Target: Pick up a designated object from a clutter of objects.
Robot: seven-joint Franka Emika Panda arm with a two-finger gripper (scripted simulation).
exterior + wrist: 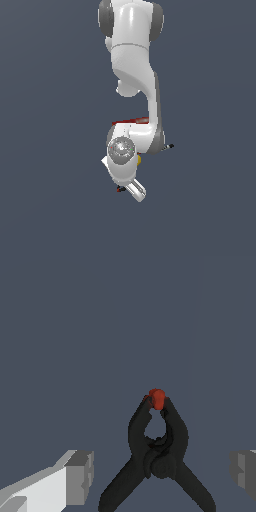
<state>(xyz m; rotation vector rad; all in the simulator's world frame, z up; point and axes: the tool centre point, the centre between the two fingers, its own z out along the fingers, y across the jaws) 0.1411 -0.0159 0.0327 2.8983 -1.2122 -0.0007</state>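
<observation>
Between the spread gripper (162,476) fingers sits the black spring clamp (157,456), jaws released, straddling it to close across its body.

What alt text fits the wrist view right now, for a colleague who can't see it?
A small black spring clamp with a red tip lies on a plain grey surface, handles splayed. It sits between the two fingers of the open gripper, which do not touch it.
</observation>
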